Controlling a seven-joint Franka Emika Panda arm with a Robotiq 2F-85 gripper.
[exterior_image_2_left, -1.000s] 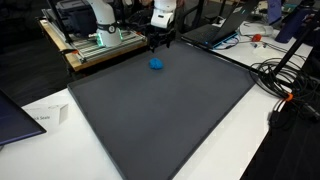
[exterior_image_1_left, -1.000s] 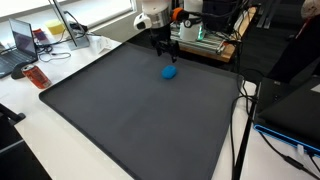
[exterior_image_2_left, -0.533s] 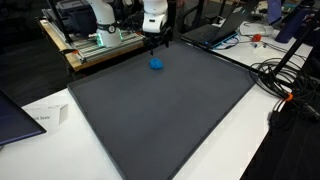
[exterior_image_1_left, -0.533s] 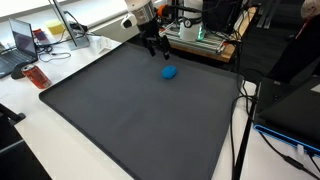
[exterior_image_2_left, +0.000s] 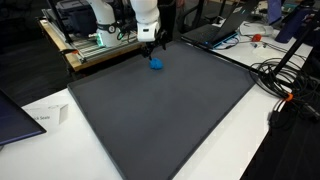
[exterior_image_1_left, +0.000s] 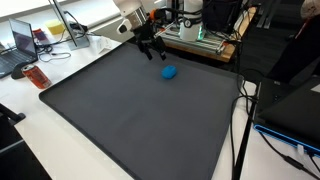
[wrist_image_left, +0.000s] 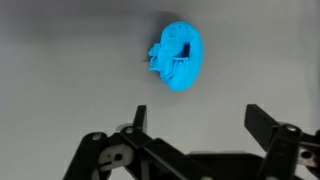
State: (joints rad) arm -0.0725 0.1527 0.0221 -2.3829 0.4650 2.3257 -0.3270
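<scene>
Your gripper (wrist_image_left: 198, 118) has wide, empty jaws. The blue lump (wrist_image_left: 180, 58) lies on the mat (exterior_image_1_left: 130, 120), its long side up and down in the wrist view.

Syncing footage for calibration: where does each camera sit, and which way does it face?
Exterior view: raised, off a near corner of the mat, facing the blue object; arm and gripper show.
Exterior view: raised, off a different near corner, facing the blue object; arm and gripper show.
Wrist view: on the wrist, facing down at the blue object; open gripper along the bottom.
Shared: all show the blue object and gripper.
</scene>
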